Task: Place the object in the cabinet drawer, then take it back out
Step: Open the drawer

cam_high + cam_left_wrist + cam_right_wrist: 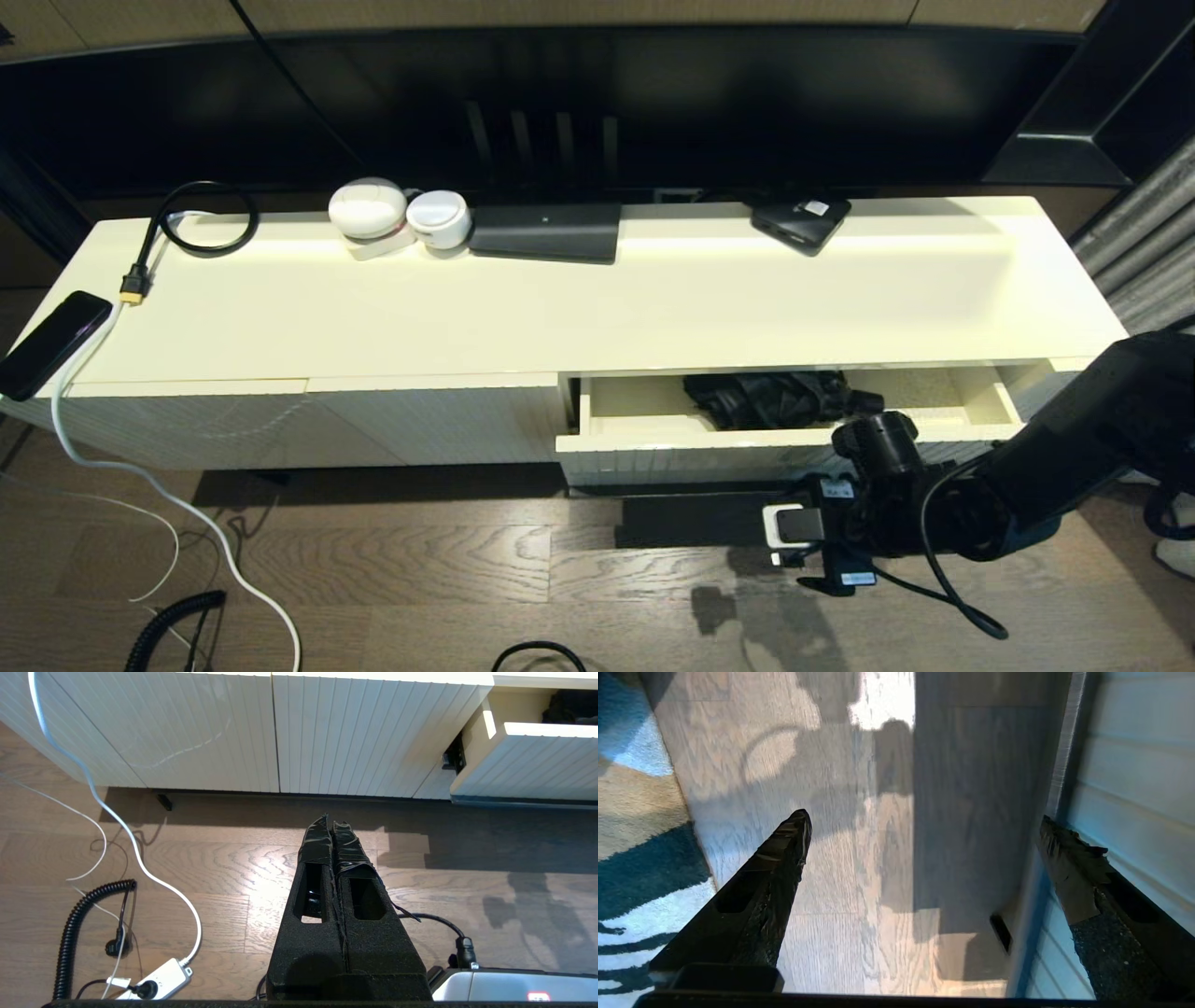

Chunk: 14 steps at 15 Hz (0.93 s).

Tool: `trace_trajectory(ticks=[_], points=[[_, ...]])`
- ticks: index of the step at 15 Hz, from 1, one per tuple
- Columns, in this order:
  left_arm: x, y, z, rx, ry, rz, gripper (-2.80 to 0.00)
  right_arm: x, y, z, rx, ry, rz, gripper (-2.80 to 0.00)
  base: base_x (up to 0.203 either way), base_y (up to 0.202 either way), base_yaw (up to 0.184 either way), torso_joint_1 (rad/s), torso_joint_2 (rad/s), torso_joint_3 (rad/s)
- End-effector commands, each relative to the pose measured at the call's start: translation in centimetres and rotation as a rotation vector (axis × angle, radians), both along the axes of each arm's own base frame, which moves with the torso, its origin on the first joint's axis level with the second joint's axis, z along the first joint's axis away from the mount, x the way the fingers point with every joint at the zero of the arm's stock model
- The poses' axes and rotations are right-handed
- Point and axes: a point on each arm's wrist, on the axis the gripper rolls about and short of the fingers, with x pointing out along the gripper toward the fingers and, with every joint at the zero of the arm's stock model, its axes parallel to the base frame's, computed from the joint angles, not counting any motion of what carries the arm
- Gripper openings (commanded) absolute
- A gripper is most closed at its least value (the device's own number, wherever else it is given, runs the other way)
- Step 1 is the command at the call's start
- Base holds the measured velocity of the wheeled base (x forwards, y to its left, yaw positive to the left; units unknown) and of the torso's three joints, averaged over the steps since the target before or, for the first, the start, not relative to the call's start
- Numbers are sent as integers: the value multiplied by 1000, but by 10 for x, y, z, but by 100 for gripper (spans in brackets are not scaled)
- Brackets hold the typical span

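A black folded object (770,397) lies inside the cabinet drawer (653,439), which stands pulled out at the right half of a long cream cabinet (597,299) on a brown wood floor (420,569). The right gripper (924,835) hangs in front of the drawer, lower than the object, with fingers spread wide and holding nothing. The left gripper (332,828) is closed above the floor, well apart to the left.
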Motion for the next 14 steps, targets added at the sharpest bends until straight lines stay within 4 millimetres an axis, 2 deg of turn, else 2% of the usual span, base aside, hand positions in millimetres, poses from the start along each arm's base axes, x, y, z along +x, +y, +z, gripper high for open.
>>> trace_trajectory(ticks=[1,4,7,8,11,14], points=[[0,0,0,-1,1,1,-280,-14,0,22,10,-46,18,0,0,0,0,0,0,0],[0,0,0,-1,-1,0,-280,-37,-3,57,30,-116,29,0,0,0,0,0,0,0],[0,0,0,-1,0,0,-280,-76,-10,93,50,-170,40,0,0,0,0,0,0,0],[0,0,0,-1,0,1,-280,-93,-14,105,56,-184,44,-280,0,0,0,0,0,0],[0,0,0,-1,0,0,-280,-145,-29,138,61,-212,50,-280,0,0,0,0,0,0],[0,0,0,-1,0,1,-280,-189,-44,160,49,-224,32,-280,0,0,0,0,0,0]])
